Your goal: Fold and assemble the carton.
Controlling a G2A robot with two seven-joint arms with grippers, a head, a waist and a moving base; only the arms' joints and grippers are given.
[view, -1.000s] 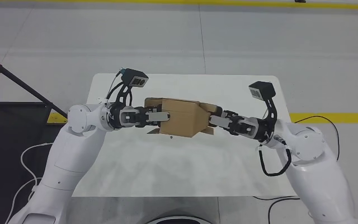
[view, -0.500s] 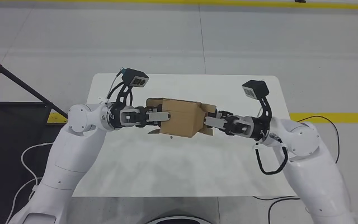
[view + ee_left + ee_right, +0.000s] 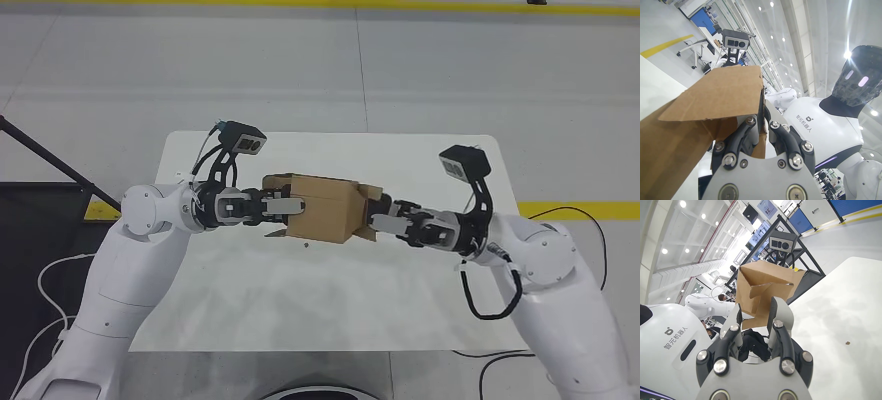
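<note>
A brown carton is held above the middle of the white table, its end flaps loose. My left gripper is at its left end, shut on a side panel of the carton; in the left wrist view the gripper pinches the panel's torn edge. My right gripper is at the carton's right end, open. In the right wrist view its fingers stand on either side of a hanging flap of the carton, and the inner flaps are partly folded inward.
A small brown scrap lies on the table just in front of the carton. A black stand leans at the far left beside the table. Bare tabletop lies in front of both arms.
The right arm has moved in toward the carton's right end, then eased back slightly. The left arm and the carton have kept still.
</note>
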